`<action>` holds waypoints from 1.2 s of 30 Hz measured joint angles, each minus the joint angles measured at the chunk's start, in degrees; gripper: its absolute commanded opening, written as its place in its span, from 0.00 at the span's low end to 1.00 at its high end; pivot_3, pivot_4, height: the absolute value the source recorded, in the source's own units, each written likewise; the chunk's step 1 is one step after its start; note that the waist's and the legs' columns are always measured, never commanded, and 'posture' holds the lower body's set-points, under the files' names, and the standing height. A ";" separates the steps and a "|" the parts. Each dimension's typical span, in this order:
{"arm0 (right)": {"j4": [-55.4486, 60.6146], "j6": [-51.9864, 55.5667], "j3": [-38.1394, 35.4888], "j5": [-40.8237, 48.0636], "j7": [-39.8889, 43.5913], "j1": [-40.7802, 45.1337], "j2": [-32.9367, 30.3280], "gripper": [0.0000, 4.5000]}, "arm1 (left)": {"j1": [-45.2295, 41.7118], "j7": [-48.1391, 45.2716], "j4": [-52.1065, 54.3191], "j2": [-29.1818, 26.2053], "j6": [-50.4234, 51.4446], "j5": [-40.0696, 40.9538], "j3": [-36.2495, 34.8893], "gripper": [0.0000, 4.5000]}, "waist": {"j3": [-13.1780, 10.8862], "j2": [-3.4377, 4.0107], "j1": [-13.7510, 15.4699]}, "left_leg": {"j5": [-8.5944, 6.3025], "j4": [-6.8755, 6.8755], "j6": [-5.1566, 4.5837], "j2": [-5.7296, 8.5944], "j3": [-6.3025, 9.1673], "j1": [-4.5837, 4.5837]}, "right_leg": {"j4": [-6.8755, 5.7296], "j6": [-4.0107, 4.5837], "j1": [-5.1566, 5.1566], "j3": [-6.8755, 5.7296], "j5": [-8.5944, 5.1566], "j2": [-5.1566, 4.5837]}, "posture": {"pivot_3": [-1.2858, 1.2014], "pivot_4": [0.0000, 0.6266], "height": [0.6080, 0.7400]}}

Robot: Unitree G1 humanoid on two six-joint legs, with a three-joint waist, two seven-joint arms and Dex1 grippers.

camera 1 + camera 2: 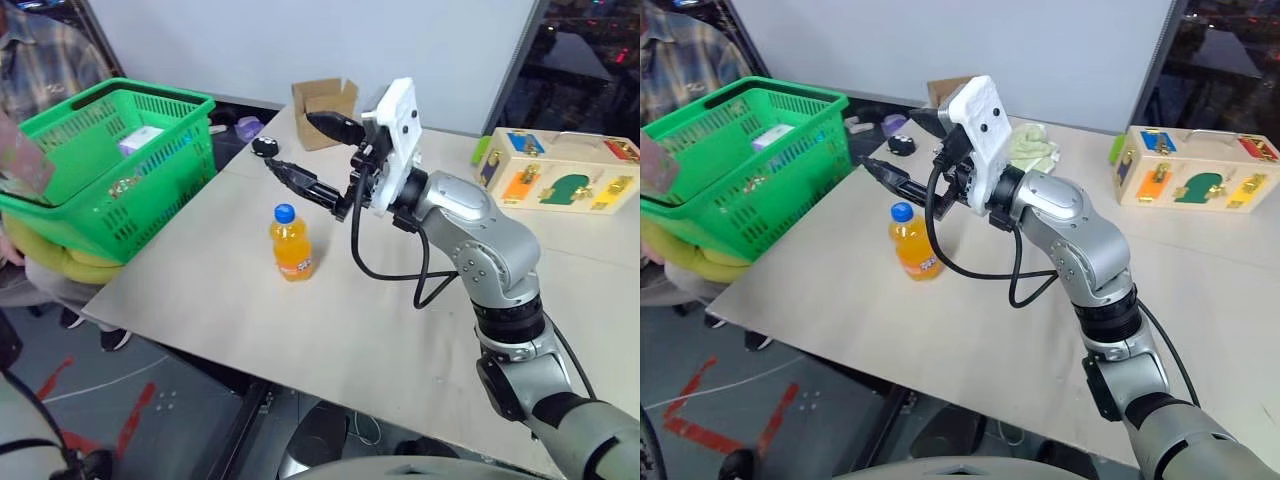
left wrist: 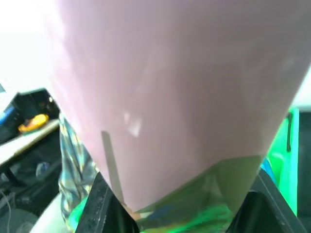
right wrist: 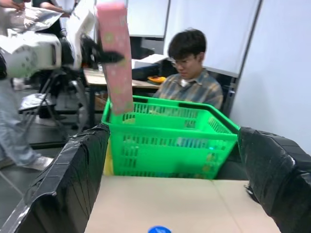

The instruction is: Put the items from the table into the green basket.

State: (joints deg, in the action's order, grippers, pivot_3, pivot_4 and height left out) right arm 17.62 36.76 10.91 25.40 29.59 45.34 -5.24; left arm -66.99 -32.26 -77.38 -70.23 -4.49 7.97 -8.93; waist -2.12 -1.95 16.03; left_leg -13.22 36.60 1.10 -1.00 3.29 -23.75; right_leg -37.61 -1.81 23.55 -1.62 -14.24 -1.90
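So it's roughly halfway through from what I can see. The left gripper (image 3: 95, 51) is clenched on the pink carton (image 3: 115, 56), which hangs down from the jaws right over the near rim of the green basket (image 3: 170, 141), lower end about level with the rim. Not dropped in yet, so that item doesn't count as done. There's already some small stuff lying inside the basket, but I can't tell what it is.

The right gripper (image 1: 300, 152) is spread wide with nothing in it, held up above the table (image 1: 300, 330) and pointing toward the basket. The orange-drink bottle (image 1: 290, 243) stands upright on the table just below and a bit short of those open jaws, not touching them, blue cap on.

My guess: the carton gets let go into the basket first, then the bottle is the next thing to grab and carry over.
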 measured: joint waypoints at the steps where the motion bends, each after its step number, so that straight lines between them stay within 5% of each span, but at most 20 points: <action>1: 0.31 -0.08 0.00 0.19 0.12 -0.08 -0.02 1.00 | 0.49 0.93 -0.43 0.00 -0.57 -0.93 -0.07 0.60 | 0.00 -0.01 -0.84 | 0.00 0.04 0.00 0.00 0.00 0.00 | -0.04 0.00 0.00 0.01 0.00 0.00 | 0.61 0.00 1.00; 6: 2.36 -0.11 0.07 0.83 1.30 -0.55 -0.85 1.00 | 2.07 3.90 -0.80 -0.02 -5.04 -2.23 -2.65 0.98 | 0.00 -0.01 -4.59 | 0.02 0.19 0.00 -0.01 0.03 0.05 | -0.25 0.04 -0.01 0.05 0.02 0.00 | 0.61 0.00 1.00; 14: 2.20 -1.23 0.62 0.71 5.92 -0.95 -5.07 1.00 | 7.09 -7.69 4.42 0.75 -6.81 4.16 -11.71 0.98 | 0.03 -0.05 -8.83 | 0.09 0.20 0.06 -0.03 0.03 0.16 | -0.44 0.11 -0.03 0.14 0.05 0.00 | 0.63 0.00 1.00; 18: 1.57 -1.77 1.24 0.80 8.57 -2.47 -7.19 1.00 | 34.82 -21.52 38.76 7.23 9.95 17.81 -18.15 0.98 | -0.05 0.24 -9.45 | 0.08 0.05 0.04 -0.07 -0.43 0.53 | -0.49 0.16 -0.15 0.74 0.08 -0.11 | 0.62 0.00 1.00; 23: 2.60 -1.76 0.48 1.95 12.12 -6.05 -12.52 1.00 | 69.09 -20.99 79.38 19.73 31.95 32.75 -23.53 0.98 | -0.11 0.27 -11.45 | -0.05 -0.21 -0.16 -0.29 -0.80 1.04 | -0.42 0.17 -0.23 1.41 0.08 -0.10 | 0.60 0.00 1.00; 26: 4.69 -0.86 -0.07 2.82 14.04 -9.08 -16.87 1.00 | 79.15 -17.97 93.31 21.86 40.60 39.98 -30.00 0.98 | -0.11 0.17 -12.05 | -0.05 -0.18 -0.16 -0.39 -0.95 1.11 | -0.46 0.31 -0.25 1.39 0.03 0.09 | 0.60 0.00 1.00; 29: 6.35 -0.68 -0.78 3.39 15.66 -11.34 -20.51 1.00 | 80.30 -14.79 99.35 22.45 42.12 40.72 -31.14 0.98 | -0.31 0.79 -11.29 | -0.05 -0.18 -0.16 -0.32 -1.04 1.76 | -0.38 0.48 -0.89 1.22 -0.13 0.12 | 0.58 0.00 1.00; 32: 6.61 -0.65 -0.80 3.36 16.34 -13.28 -23.00 1.00 | 77.76 -10.45 100.00 23.83 39.78 32.89 -21.84 0.98 | -0.46 1.29 -10.81 | -0.05 -0.18 -0.16 -0.30 -1.27 2.07 | -0.35 0.51 -1.12 1.39 -0.27 0.16 | 0.57 0.00 1.00; 36: 7.77 -0.05 -0.91 3.27 15.60 -13.28 -24.06 1.00 | 74.08 -6.52 96.12 27.84 38.22 27.17 -14.55 0.98 | -0.34 1.00 -11.81 | -0.04 -0.07 -0.17 -0.33 -1.23 2.02 | -0.35 0.57 -1.02 1.61 -0.19 0.39 | 0.55 0.00 1.00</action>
State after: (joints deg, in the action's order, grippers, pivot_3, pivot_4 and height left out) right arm 25.38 36.71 10.00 28.67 45.19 32.06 -29.30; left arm 7.08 -38.78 18.74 -42.39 33.73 35.14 -23.48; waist -2.46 -0.94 4.22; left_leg -13.25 36.54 0.93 -1.33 2.06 -21.72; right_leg -37.95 -1.24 22.52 -0.01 -14.43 -1.50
